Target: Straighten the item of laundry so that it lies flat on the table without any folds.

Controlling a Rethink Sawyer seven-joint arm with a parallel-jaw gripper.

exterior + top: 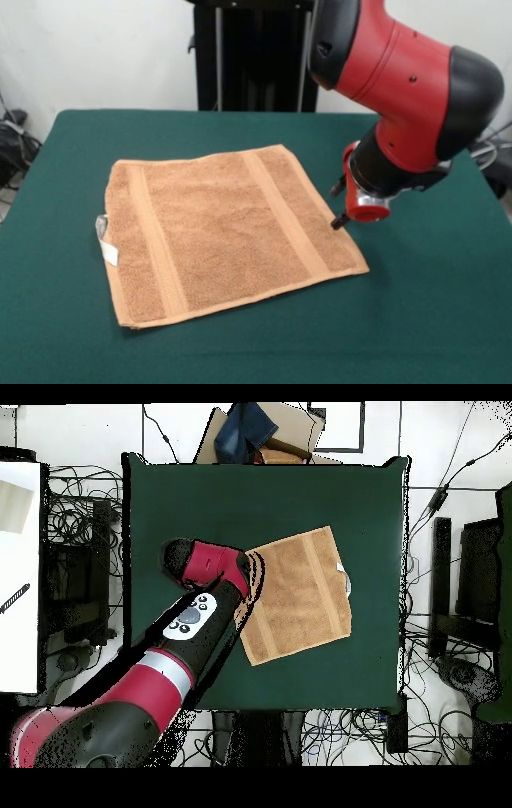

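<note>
Towel spread flat on the green table, gripper held just off one edge.

The orange-tan terry towel [228, 232] is seen lying open near the middle of the table [432, 320], with two woven bands running across it and a white loop tag [105, 238] projecting from one side. All four edges are visible and no fold is seen. Wide bare felt is left around the towel on every side. The gripper [339, 210] is held low beside the towel's edge, over bare felt; its fingers are apart. In the overhead view the gripper is hidden beneath the red and black arm [190, 624], and the towel's adjacent edge is partly covered.
</note>
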